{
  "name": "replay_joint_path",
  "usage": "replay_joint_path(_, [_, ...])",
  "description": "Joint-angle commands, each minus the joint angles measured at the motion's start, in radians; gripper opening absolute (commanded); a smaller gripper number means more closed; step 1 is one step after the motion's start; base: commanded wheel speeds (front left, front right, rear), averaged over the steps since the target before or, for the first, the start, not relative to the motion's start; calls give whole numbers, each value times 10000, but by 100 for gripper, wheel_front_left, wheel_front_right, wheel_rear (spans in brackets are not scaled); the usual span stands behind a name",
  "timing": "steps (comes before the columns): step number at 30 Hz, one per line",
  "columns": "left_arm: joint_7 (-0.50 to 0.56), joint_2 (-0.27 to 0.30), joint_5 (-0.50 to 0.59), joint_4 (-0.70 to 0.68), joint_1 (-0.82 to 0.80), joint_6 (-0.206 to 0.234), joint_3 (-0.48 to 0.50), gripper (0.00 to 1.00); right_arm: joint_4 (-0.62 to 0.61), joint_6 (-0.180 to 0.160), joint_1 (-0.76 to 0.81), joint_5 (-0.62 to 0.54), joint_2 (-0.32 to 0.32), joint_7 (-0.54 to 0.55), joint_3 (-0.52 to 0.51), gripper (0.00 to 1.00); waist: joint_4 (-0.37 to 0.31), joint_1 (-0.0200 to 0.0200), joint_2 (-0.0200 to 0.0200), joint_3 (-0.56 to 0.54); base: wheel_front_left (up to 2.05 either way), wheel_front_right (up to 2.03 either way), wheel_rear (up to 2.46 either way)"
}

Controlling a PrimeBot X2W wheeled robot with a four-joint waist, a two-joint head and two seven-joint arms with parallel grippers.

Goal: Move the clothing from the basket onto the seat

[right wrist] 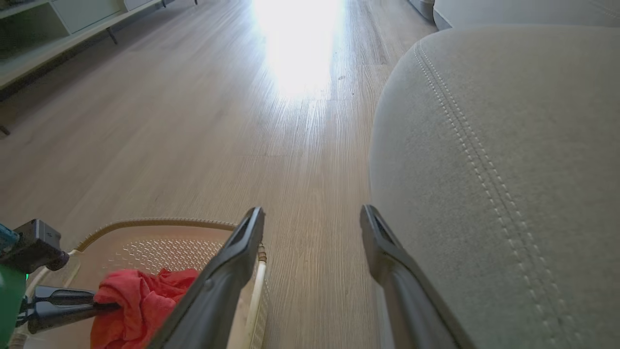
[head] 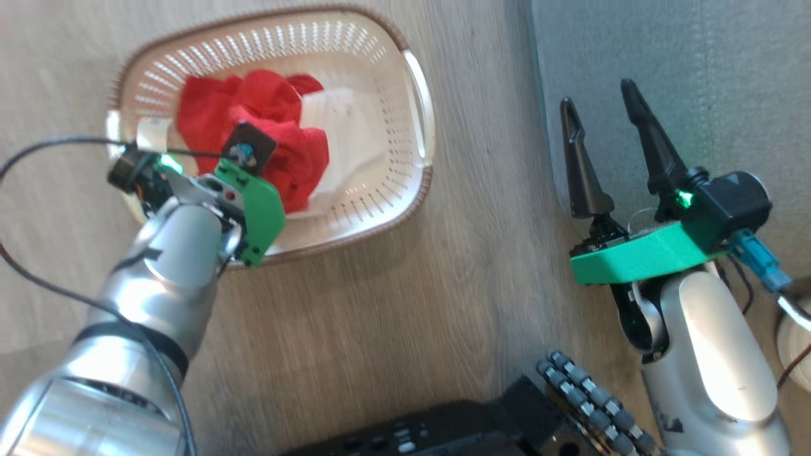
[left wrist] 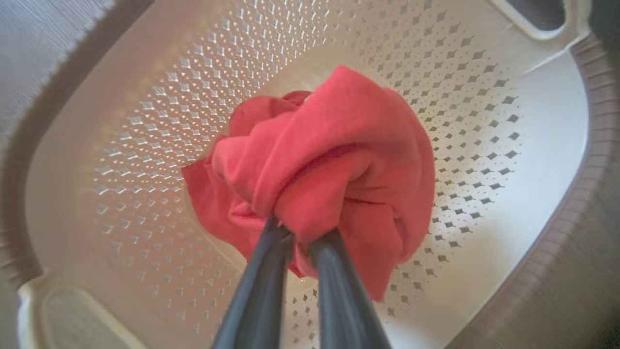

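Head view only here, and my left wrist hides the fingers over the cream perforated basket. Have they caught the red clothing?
Observer: Yes. In the left wrist view, the left gripper is shut on a bunched fold of the soft red fabric clothing.
Operator: Any white lining in the pinch?
Observer: No, the fabric in the pinch is all red.
Operator: And the right side?
Observer: The right gripper is open, with the rounded, double-stitched corner of the large grey upholstered seat close beside it.
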Motion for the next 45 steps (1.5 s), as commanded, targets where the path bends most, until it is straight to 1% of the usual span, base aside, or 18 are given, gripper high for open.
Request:
replay_joint_path(1, [-312, 39, -174, -114, 446, 164, 217, 0, -98, -2, 426, -168, 36, -65, 158, 100, 553, 0, -1, -1100, 0, 0, 0])
replay_joint_path(5, [-598, -34, -401, -308, 862, 434, 327, 0, 80, -2, 601, -318, 36, -65, 106, 100, 771, 0, -1, -2033, 0, 0, 0])
replay_joint_path(7, [-646, -47, -480, -629, 1093, 601, 369, 0, 177, -2, 707, -363, 36, -65, 62, 100, 871, 0, -1, -2476, 0, 0, 0])
replay_joint_path(8, [-652, -46, -532, -1035, 1218, 671, 411, 0, 218, -2, 764, -373, 36, -65, 36, 100, 924, 0, -1, -2685, 0, 0, 0])
replay_joint_path(9, [-652, -46, -532, -1035, 1218, 671, 411, 0, 218, -2, 764, -373, 36, -65, 36, 100, 924, 0, -1, -2685, 0, 0, 0])
replay_joint_path(14, [-659, 147, -954, -3459, 2186, 861, 932, 0, 402, -2, 1059, -400, 36, -65, -24, 100, 1140, 0, -1, -3655, 0, 0, 0])
replay_joint_path(17, [-660, 272, -1049, -4978, 2785, 1077, 1293, 0, 505, -2, 1228, -389, 36, -65, -69, 100, 1259, 0, -1, -4200, 0, 0, 0])
replay_joint_path(22, [-661, 363, -1071, -7459, 3695, 1216, 1955, 0, 634, -2, 1526, -419, 36, -65, -106, 100, 1417, 0, -1, -5045, 0, 0, 0])
replay_joint_path(29, [-662, 320, -967, -10323, 4772, 1286, 2997, 0, 836, -2, 1971, -315, 36, -65, -11, 100, 1508, 0, -1, -6113, 0, 0, 0])
replay_joint_path(36, [-662, 50, -1011, -12501, 5586, 1253, 4051, 0, 1017, -2, 2501, -323, 36, -65, 60, 100, 1513, 0, -1, -7149, 0, 0, 0])
replay_joint_path(41, [-662, -63, -718, -13905, 5724, 1228, 4351, 0, 1031, -2, 2807, -375, 36, -65, 35, 100, 1536, 0, -1, -7578, 0, 0, 0])
replay_joint_path(45, [-662, -156, -666, -14752, 5653, 1160, 4260, 0, 1035, -2, 2953, -486, 36, -65, 68, 100, 1574, 0, -1, -7790, 0, 0, 0])
